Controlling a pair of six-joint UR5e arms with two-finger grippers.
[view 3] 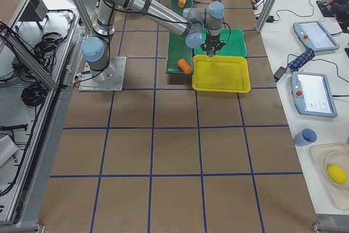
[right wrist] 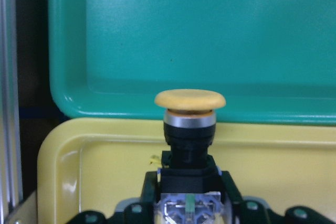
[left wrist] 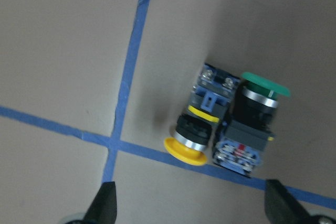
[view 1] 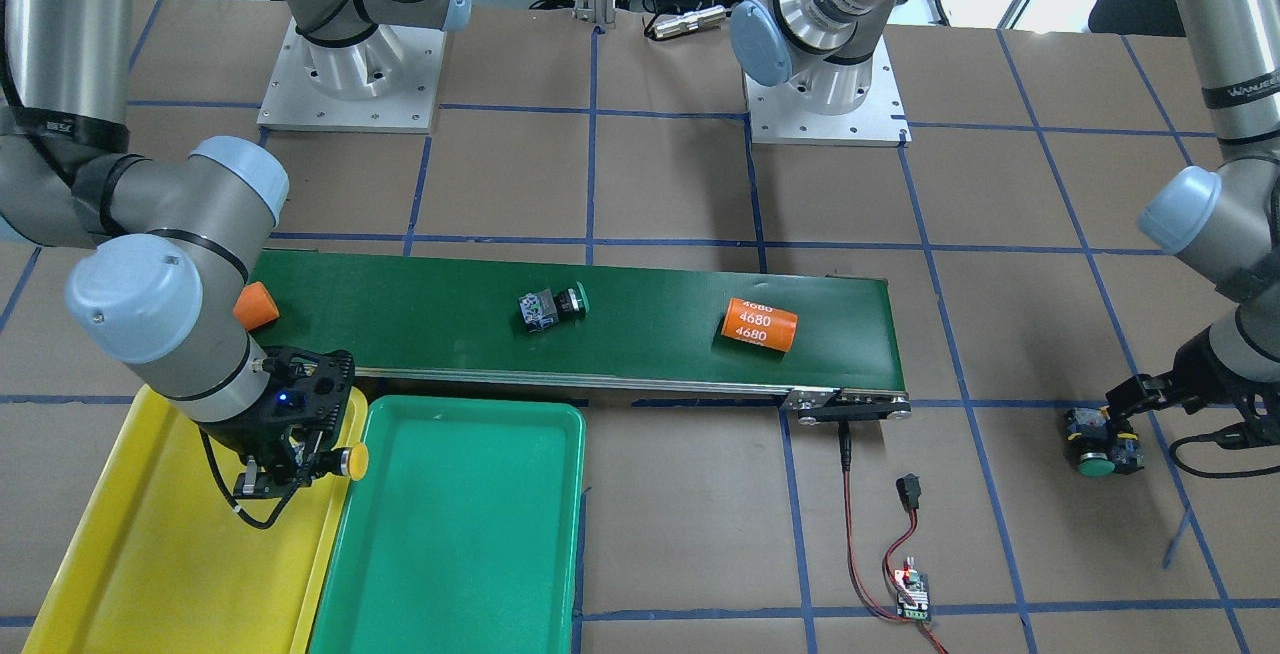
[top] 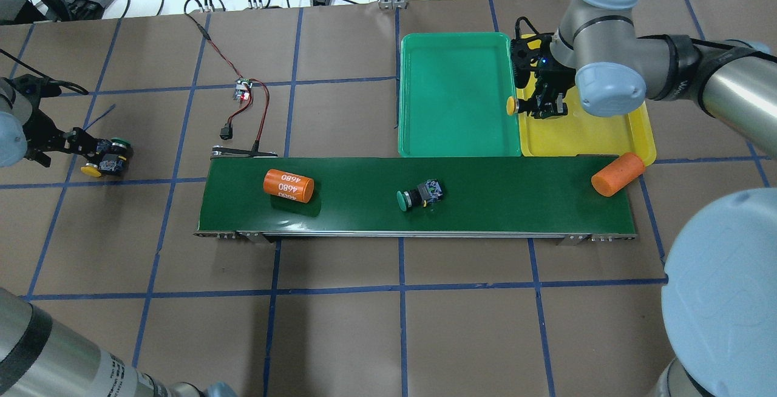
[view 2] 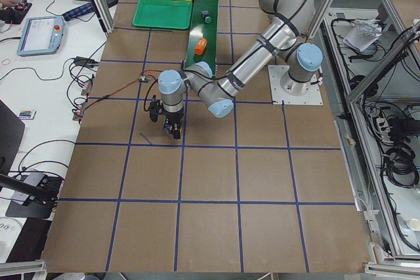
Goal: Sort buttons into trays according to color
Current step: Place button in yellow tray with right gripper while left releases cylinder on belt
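My right gripper hangs over the yellow tray, near the edge it shares with the green tray. It is shut on a yellow button, whose cap points toward the green tray. A green button lies on its side mid-belt. Out on the brown table, a yellow button and a green button lie side by side, touching. My left gripper is open just short of this pair, its fingertips spread wider than both.
The dark-green conveyor belt carries an orange cylinder marked 4680 and a plain orange cylinder at the end by the yellow tray. A small circuit board with red and black wires lies beyond the belt.
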